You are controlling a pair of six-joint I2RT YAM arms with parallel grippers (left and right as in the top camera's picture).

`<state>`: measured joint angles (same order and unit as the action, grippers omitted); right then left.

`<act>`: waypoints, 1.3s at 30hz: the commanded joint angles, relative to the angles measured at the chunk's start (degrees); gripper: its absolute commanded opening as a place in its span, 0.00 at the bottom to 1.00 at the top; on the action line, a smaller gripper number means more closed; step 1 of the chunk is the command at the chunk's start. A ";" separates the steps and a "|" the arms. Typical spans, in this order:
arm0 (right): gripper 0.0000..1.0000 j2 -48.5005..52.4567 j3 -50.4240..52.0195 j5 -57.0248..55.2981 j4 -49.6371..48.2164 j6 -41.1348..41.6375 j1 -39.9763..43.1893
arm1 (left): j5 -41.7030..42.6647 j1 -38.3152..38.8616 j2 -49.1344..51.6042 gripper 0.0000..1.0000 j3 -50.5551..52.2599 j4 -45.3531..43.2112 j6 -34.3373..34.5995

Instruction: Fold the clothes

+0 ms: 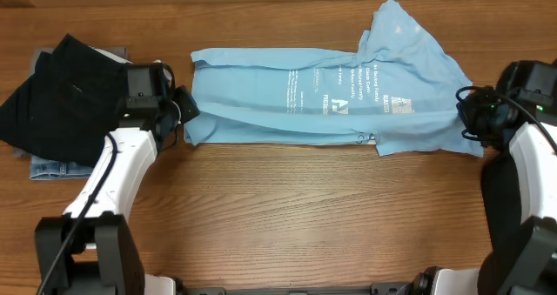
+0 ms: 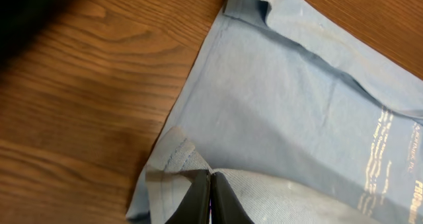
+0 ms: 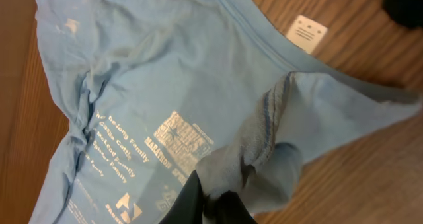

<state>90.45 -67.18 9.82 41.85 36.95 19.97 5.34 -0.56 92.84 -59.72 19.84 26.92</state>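
- The light blue short-sleeved T-shirt (image 1: 322, 95) with pale printed lettering lies on the brown wooden table (image 1: 305, 217), at 12 o'clock from the table's middle in the overhead view. It is laid as a long band from 9 o'clock to 3 o'clock.
- Its 3 o'clock end is wider and rumpled, and one flap of it rises toward 12 o'clock. The 9 o'clock end is flatter, with a narrow fold along the lower edge.
- A small white label (image 3: 307, 32) shows in the right wrist view, at 1 o'clock from the pinched cloth.
- The left gripper (image 1: 184, 108) is at the 9 o'clock end of the T-shirt. Its fingers are pressed together on the stitched hem at the lower corner.
- The right gripper (image 1: 466, 112) is at the 3 o'clock end. It pinches a bunched piece of hem, and the cloth hangs wrinkled around it.
- At 9 o'clock from the left gripper a black crumpled garment (image 1: 52, 95) rests over a piece of blue denim cloth (image 1: 52, 166), apart from the T-shirt.
- Step in hand, as I judge: both ends are gripped for a fold, and the garment is already narrowed lengthwise.
- I think the next move calls for both arms to lay the held edge down together and let go of the cloth. Then the 3 o'clock end can be smoothed, or one end carried over the other.
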 commanded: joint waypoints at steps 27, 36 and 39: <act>0.30 9.77 -1.46 -7.45 -15.50 0.81 -4.63 | -6.19 0.59 9.18 0.04 -1.31 -12.44 -0.15; 1.00 8.83 -3.54 -5.81 -17.38 -8.94 -3.89 | -5.81 0.55 9.14 0.89 -11.30 -2.03 -8.37; 1.00 6.80 -6.95 -5.68 -10.99 -10.71 -2.03 | -6.27 0.55 9.14 0.93 -21.27 10.56 -8.92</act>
<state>99.92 -69.60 4.08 27.49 30.57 15.88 0.30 -0.34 101.78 -71.00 23.81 21.26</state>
